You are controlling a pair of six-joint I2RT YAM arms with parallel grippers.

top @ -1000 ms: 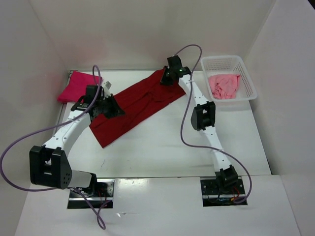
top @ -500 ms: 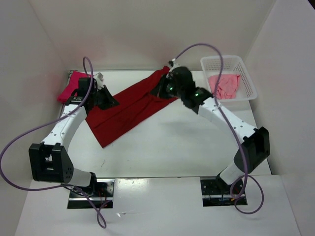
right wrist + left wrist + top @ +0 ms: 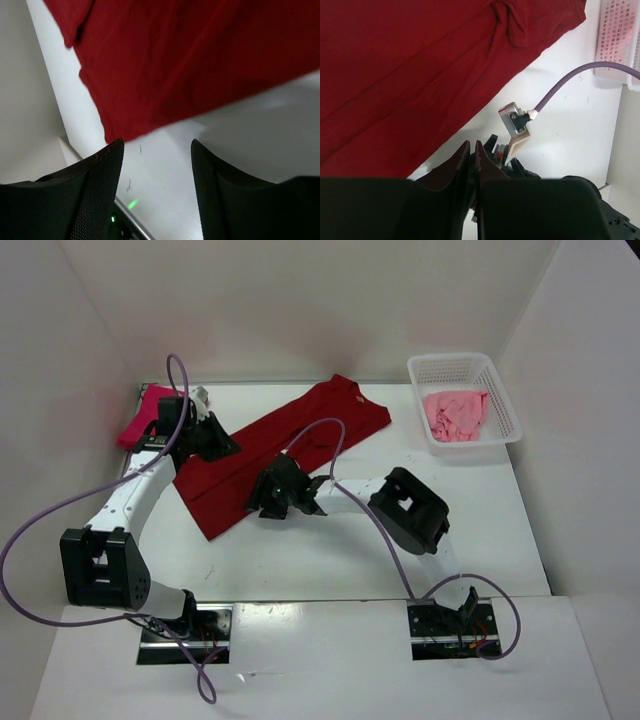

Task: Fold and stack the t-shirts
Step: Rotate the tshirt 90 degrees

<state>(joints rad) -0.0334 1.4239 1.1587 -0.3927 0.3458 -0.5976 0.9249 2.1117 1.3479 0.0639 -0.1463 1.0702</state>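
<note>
The red shirt (image 3: 285, 445) lies in a long slanting band from the left side of the surface (image 3: 340, 540) up toward the middle of its far edge, collar end now uncovered. The right end effector (image 3: 154, 147), at that collar end a second ago, has swung across to the band's near edge and hovers there, jaws wide apart and empty. The left end effector (image 3: 471, 150) has drawn back toward the far left corner, fingers pressed together on nothing, at the shirt's edge. The magenta shirt (image 3: 150, 412) sits in a compact pile in the far left corner; the pink shirt (image 3: 455, 412) is crumpled in the basket (image 3: 465, 362) at the far right corner. The spreading looks finished, and the shift suggests an end-to-end fold comes next, with the near hem the likely grab
</note>
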